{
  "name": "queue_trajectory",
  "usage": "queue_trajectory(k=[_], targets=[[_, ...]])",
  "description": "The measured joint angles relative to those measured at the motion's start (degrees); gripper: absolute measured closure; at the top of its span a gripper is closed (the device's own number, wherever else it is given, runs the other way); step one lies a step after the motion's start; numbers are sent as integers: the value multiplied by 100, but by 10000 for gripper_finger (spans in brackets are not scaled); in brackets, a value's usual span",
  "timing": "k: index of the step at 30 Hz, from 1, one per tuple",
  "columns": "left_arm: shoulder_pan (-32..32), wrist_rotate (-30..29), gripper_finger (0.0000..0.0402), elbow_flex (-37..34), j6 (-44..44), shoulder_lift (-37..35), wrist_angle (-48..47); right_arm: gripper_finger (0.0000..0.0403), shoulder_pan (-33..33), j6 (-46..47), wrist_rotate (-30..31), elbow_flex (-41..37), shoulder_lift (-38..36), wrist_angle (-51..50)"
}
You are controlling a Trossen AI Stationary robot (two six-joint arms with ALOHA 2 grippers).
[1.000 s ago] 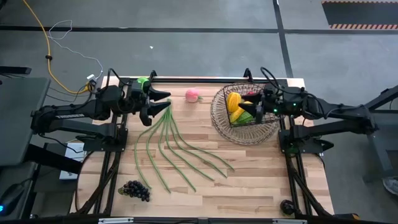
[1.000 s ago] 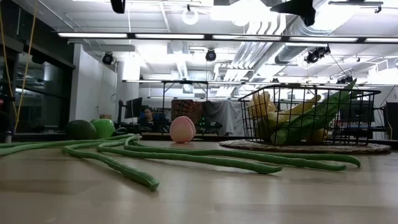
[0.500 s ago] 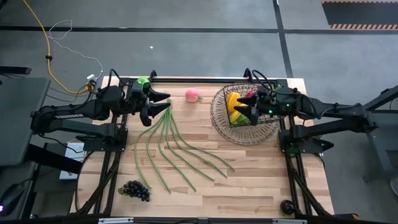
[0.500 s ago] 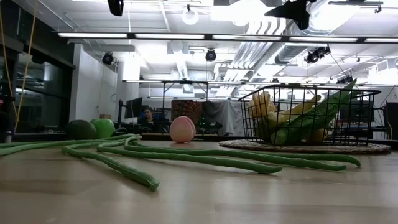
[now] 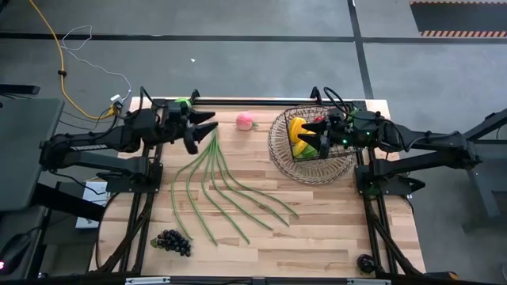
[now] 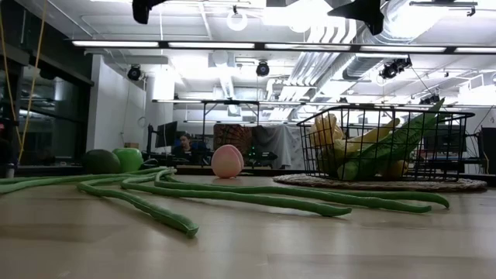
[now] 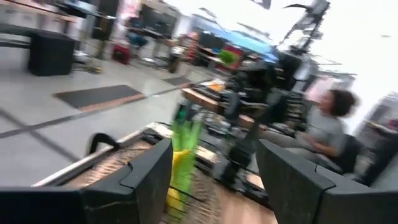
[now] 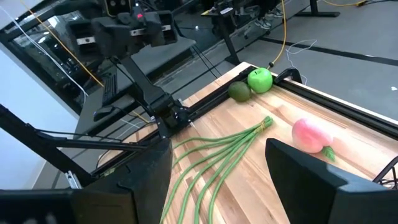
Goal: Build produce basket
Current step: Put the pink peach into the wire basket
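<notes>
High view shows the basket [image 5: 310, 147] at the bench's far right part, already holding yellow and green produce, with the right gripper [image 5: 315, 139] poised over it, fingers apart and empty. The left gripper [image 5: 200, 131] hangs above the bunched end of the long green beans [image 5: 222, 188], near the bench's [image 5: 333, 229] far left corner, its fingers also apart with nothing between them.

Still outside the basket are the green apple [image 5: 181, 103] and avocado [image 8: 239, 91] side by side at that far left corner, the pink peach [image 5: 245, 120] between the left gripper and the basket, the beans fanned across the middle, and the dark grapes [image 5: 172, 241] at the near left.

My judgement is that the next pick belongs to the left arm. The beans are best taken at the gathered end, where one pinch catches all the strands; gripped farther along, single strands would likely slip free. They are long and limp, so lifting high before crossing over should keep the tails from dragging the peach. The right arm should clear the basket first, so the two arms do not meet over its rim.
</notes>
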Motion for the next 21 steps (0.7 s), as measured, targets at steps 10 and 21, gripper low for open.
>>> queue_trajectory(k=[10,21], targets=[[974,402,180,1600,458,1731,-2609,155,0,2,-7,0,-1,-5],[1955,652,153,2612,914,4120,-3267,155,0,107,-9,2,0,-48]])
